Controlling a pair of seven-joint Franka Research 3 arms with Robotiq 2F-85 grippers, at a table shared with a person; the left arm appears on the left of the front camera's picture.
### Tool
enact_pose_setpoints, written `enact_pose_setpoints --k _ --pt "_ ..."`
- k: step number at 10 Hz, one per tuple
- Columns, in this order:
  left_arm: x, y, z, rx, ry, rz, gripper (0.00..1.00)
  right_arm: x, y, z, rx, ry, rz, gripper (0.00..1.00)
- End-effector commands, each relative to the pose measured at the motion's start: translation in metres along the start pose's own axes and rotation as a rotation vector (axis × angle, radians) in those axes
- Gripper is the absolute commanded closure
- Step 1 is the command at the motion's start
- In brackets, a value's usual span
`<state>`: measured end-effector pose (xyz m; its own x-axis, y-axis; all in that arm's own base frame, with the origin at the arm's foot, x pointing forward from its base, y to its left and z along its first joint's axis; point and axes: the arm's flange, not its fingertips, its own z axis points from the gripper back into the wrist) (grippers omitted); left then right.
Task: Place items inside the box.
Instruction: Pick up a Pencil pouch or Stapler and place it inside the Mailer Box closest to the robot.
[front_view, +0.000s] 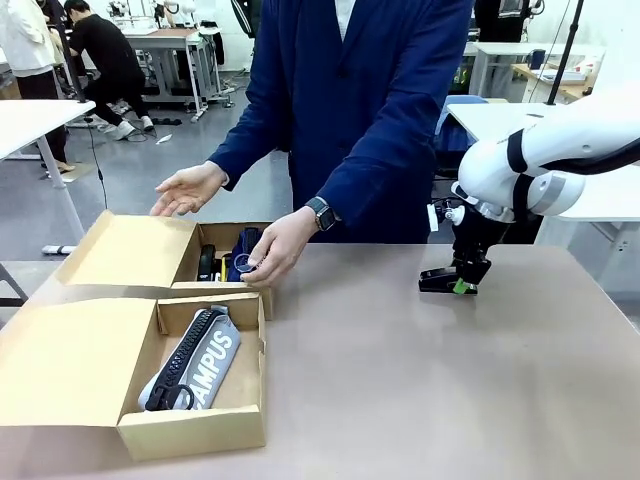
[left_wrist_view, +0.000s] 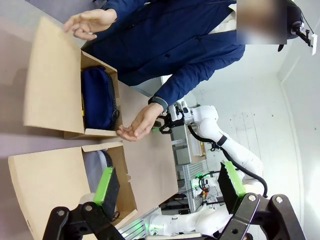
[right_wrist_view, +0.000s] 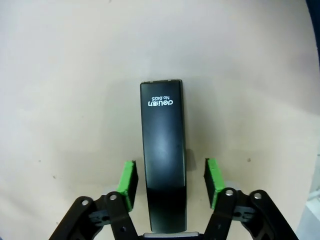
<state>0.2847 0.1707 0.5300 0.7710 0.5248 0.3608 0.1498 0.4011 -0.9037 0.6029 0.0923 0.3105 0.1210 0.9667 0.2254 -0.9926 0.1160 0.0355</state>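
Cardboard near box (front_view: 190, 430) holds grey CAMPUS case (front_view: 205, 362); far box (front_view: 130, 250), navy pouch (left_wrist_view: 97, 97).

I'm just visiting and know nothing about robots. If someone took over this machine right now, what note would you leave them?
Left gripper: open, empty, held up high, clear of the boxes.
Right gripper: open, green pads either side of the black stapler lying on the table, not touching it.
Person: one hand at the far cardboard box, the other hand open above its flap.
Done: grey zip pencil case marked "CAMPUS" lies in the near box; navy blue pouch lies in the far box.
Left: grip the stapler and put it in a box.
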Motion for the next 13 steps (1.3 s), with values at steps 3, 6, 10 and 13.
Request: enact_pose_setpoints --k 3,6,10,13 --pt "0.0 -0.001 0.0 -0.022 -0.01 -0.017 0.0 0.0 -0.002 0.006 0.017 0.019 0.004 1.0" --pt "0.0 -0.001 0.0 -0.022 -0.01 -0.017 0.0 -0.002 -0.001 0.007 0.022 0.02 -0.004 1.0" --pt "0.0 -0.001 0.0 -0.022 -0.01 -0.017 0.0 -0.003 0.004 0.011 0.023 0.023 -0.019 1.0" --pt "0.0 -0.001 0.0 -0.022 -0.01 -0.017 0.0 0.007 0.031 0.037 0.085 -0.004 -0.23 1.0"
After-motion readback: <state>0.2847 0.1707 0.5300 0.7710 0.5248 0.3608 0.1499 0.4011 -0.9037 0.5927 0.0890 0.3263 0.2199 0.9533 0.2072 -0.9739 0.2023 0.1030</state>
